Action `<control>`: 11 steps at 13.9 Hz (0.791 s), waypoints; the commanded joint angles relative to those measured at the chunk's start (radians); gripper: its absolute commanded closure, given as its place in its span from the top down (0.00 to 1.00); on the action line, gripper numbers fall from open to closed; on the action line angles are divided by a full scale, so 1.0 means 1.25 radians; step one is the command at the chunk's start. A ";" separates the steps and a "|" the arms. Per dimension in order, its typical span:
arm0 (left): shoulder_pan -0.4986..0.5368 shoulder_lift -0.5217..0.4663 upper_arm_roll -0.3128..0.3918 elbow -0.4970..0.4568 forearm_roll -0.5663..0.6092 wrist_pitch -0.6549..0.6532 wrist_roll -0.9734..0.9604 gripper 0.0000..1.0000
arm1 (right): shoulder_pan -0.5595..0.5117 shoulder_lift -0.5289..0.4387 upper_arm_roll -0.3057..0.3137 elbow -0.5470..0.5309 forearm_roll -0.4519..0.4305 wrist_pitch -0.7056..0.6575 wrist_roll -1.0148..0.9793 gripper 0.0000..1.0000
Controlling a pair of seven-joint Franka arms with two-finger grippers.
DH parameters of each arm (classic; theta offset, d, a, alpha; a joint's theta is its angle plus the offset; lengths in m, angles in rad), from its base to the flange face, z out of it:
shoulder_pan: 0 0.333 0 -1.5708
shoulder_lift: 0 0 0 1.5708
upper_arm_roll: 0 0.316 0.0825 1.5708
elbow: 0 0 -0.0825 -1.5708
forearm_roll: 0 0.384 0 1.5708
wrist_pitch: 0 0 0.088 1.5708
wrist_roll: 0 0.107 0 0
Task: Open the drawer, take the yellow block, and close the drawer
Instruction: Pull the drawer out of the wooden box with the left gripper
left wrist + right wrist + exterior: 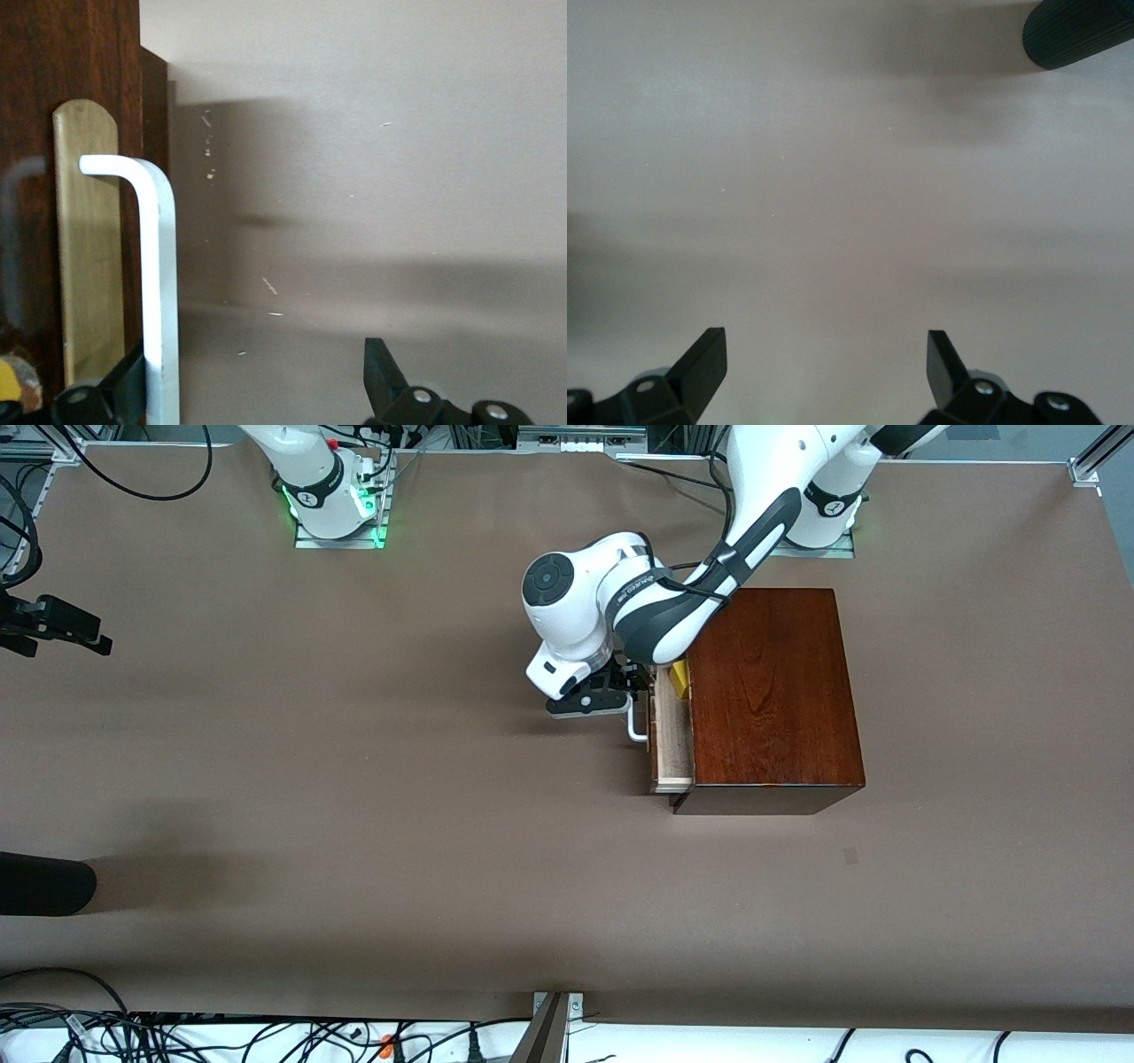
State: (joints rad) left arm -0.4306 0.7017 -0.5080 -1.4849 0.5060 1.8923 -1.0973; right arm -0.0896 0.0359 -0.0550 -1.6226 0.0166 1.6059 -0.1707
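Observation:
The dark wooden box (771,691) stands toward the left arm's end of the table. Its drawer (671,748) is pulled out a little, showing the pale tray and the white bar handle (636,726). The yellow block (679,680) lies in the drawer, partly under the left arm; a sliver of it shows in the left wrist view (7,382). My left gripper (613,695) is open at the handle (159,292). One finger (131,382) sits between the handle and the drawer front (35,106), the other (381,372) stands wide of it. My right gripper (55,624) waits open over the table's edge at the right arm's end (826,367).
A black ribbed cylinder (44,883) reaches in over the table edge at the right arm's end, nearer the front camera than the right gripper; it also shows in the right wrist view (1081,31). The brown table (354,779) stretches in front of the drawer.

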 commanded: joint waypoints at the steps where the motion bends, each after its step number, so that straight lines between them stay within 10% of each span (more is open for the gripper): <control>1: -0.026 0.036 -0.003 0.065 -0.022 0.004 -0.013 1.00 | -0.006 0.002 0.001 0.008 0.014 -0.011 0.002 1.00; 11: -0.058 0.066 -0.003 0.123 -0.040 0.022 -0.034 1.00 | -0.006 0.001 0.001 0.008 0.014 -0.013 0.002 1.00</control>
State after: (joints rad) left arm -0.4681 0.7512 -0.5096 -1.4002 0.4864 1.9046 -1.1145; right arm -0.0896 0.0359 -0.0551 -1.6226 0.0166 1.6030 -0.1707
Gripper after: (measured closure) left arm 0.000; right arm 0.000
